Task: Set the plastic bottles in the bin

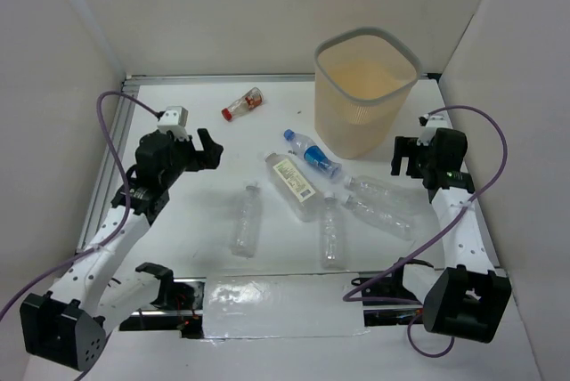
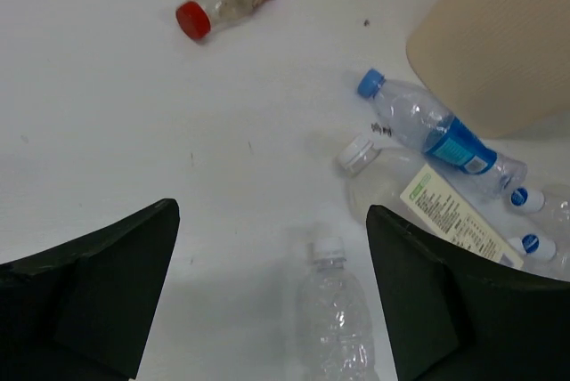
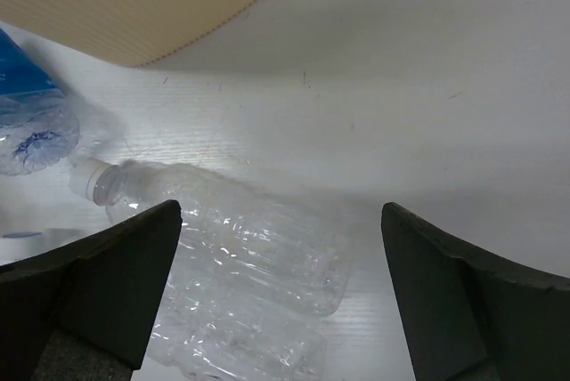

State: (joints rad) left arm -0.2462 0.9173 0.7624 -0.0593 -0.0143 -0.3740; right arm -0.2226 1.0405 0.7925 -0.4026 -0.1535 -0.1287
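We count seven plastic bottles (image 1: 332,231) lying on table (image 1: 285,114): four plain bottles (image 1: 247,221), one white-labelled bottle (image 1: 291,185), one blue-capped bottle (image 1: 312,155), one red-capped bottle (image 1: 241,103) far left. One bin (image 1: 356,123) stands at the back, just right of centre. Left gripper (image 1: 212,151), right gripper (image 1: 405,163): fingers wide apart, holding nothing.

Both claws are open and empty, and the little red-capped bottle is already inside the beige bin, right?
No: the red-capped bottle lies on the table, left of the bin, as the top view shows. The left gripper and right gripper are indeed open and empty.

Jaws spread above clear bottles (image 3: 233,237) near bin (image 3: 134,7).
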